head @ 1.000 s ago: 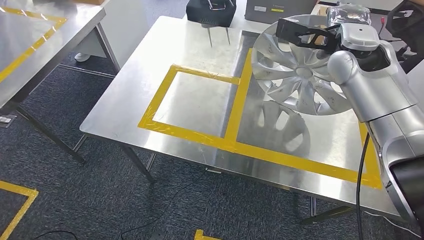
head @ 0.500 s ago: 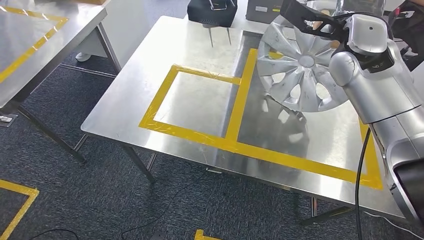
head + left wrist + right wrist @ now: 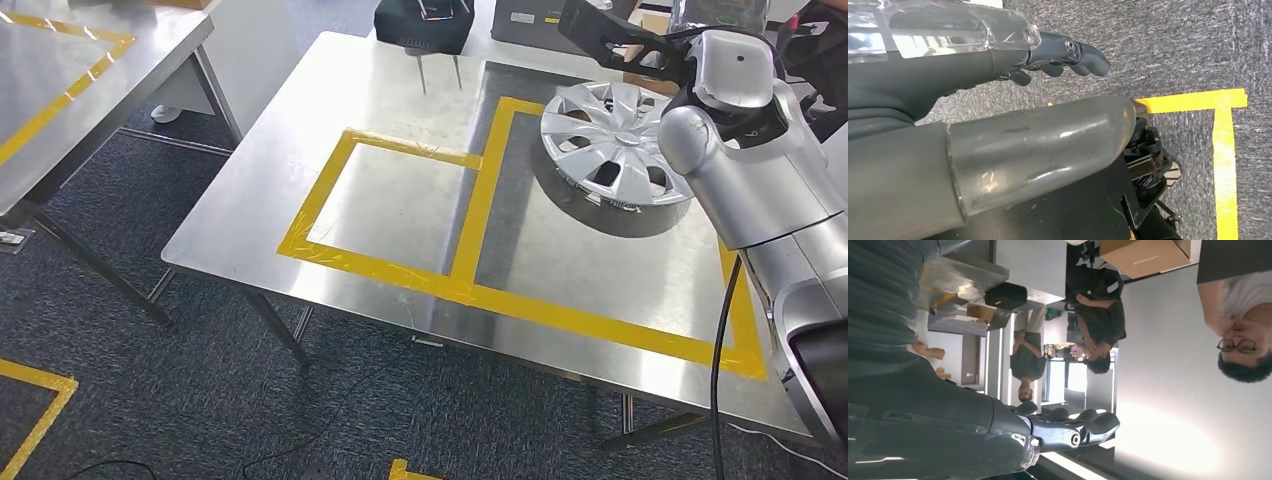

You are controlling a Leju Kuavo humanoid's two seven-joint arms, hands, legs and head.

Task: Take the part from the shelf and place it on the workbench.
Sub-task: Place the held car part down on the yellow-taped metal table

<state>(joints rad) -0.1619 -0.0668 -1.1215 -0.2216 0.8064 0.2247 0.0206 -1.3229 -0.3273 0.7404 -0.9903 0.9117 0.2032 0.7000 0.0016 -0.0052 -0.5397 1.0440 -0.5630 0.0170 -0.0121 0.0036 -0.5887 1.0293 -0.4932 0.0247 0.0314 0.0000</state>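
Right now I see the silver wheel cover (image 3: 616, 142) lying flat on the steel workbench (image 3: 400, 210), inside the right-hand rectangle of yellow tape (image 3: 480, 215), near the far edge. My right hand (image 3: 610, 35) hangs above it, fingers spread and holding nothing. My left hand (image 3: 1063, 55) hangs over grey carpet (image 3: 1173, 45), fingers loosely extended and empty. A black box (image 3: 422, 22) sits at the bench's far edge. Another taped steel table (image 3: 70, 70) stands to the left. Through the right wrist camera, at least four people (image 3: 1098, 315) stand about the room.
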